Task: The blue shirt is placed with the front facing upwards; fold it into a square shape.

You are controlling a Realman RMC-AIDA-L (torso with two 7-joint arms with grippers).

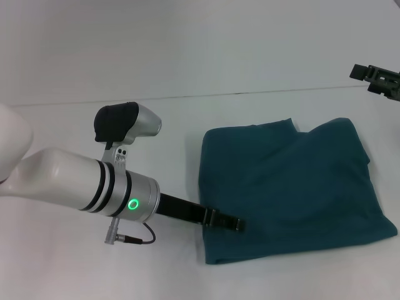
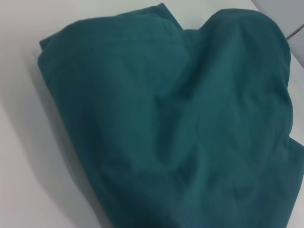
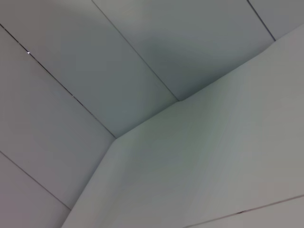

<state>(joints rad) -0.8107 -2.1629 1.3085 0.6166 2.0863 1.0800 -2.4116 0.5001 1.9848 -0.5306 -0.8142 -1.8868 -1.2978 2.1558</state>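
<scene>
The blue shirt (image 1: 294,187) lies folded into a rough rectangle right of the table's middle, plain teal side up, with no lettering showing. Its top is wrinkled and its far edge is uneven. My left gripper (image 1: 225,220) reaches in low from the left and lies over the shirt's near-left edge. The left wrist view is filled by the shirt (image 2: 175,123), with bare table beside it. My right gripper (image 1: 364,80) hangs open at the far right, well off the shirt, with nothing in it.
The white table (image 1: 187,119) runs back to a seam line, with more white table behind it. My left arm's white body (image 1: 81,181) covers the near-left part. The right wrist view shows only white panels (image 3: 152,114).
</scene>
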